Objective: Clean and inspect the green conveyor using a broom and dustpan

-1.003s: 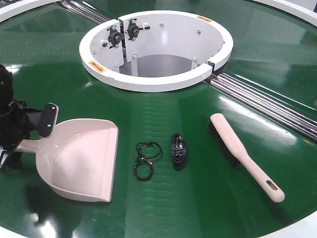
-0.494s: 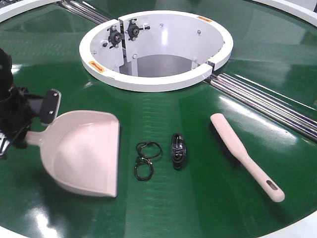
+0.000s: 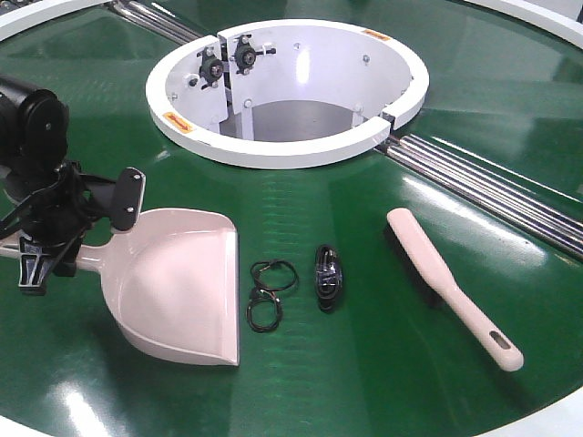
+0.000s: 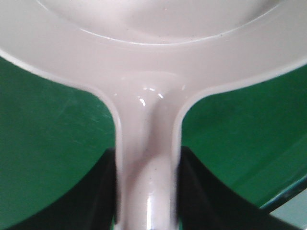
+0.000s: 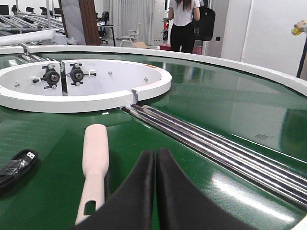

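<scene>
Between dustpan (image 3: 178,287) and broom (image 3: 451,284): wire loops (image 3: 266,293), cable (image 3: 327,276), lying on conveyor (image 3: 383,373). Behind: white ring (image 3: 287,150), steel rods (image 3: 492,187). Dustpan handle pinched by left end effector (image 4: 146,191); right end effector (image 5: 155,191) pressed together.

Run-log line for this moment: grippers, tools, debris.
left gripper: shut on dustpan handle | right gripper: shut, empty, by broom handle | broom: free on green conveyor | debris: cable bundle, wire loops between dustpan and broom

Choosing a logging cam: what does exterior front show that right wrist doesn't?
Front only: pale pink plastic dustpan, handle in the left gripper; thin black wire loops. Right wrist only: shut right gripper, empty; person in white top in the background. Both: slim pink plastic broom, black coiled cable, white ring housing, steel rods, glossy green conveyor.
</scene>
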